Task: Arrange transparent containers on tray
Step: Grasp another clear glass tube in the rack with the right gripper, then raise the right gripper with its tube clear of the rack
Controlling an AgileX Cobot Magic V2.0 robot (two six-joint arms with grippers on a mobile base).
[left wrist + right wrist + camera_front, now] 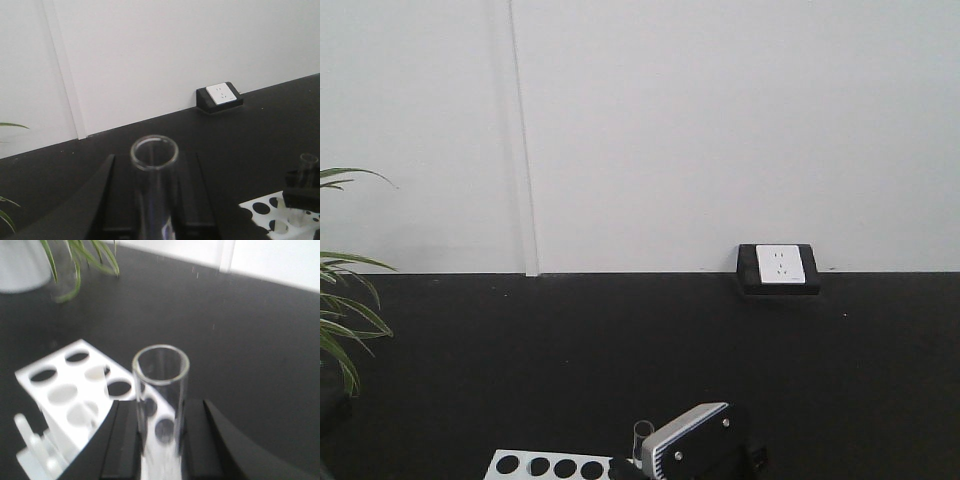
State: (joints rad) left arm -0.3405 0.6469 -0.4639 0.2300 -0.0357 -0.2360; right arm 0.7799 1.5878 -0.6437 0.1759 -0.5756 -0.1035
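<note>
1. Left gripper [154, 212] was clamped on the left-hand test tube [154, 165]. Its black fingers [102, 200] sat against either side of the glass. That tube stood upright between them, with its open rim toward the wrist camera.
2. At the far left of the front view, green plant leaves [345, 300] reached in over the black tabletop [620, 350].
3. Along the bottom edge of that view lay the white rack [545, 466], with a row of dark round holes showing in its top.
4. Just right of the rack, a clear tube rim [643, 432] stood upright beside a grey-and-white housing [695, 445]. Which arm the housing belonged to could not be told from that view.
5. Right gripper [160, 440] was likewise closed on the right-hand test tube [161, 380], held upright between its dark fingers [215, 440]. The rack lay down and to the left of this tube. In the left wrist view this gripper and its tube hung over the rack's far edge.
6. Farther right, a white wall socket [779, 265] in a black box sat at the foot of the white wall [720, 120], well apart from both tubes.
</note>
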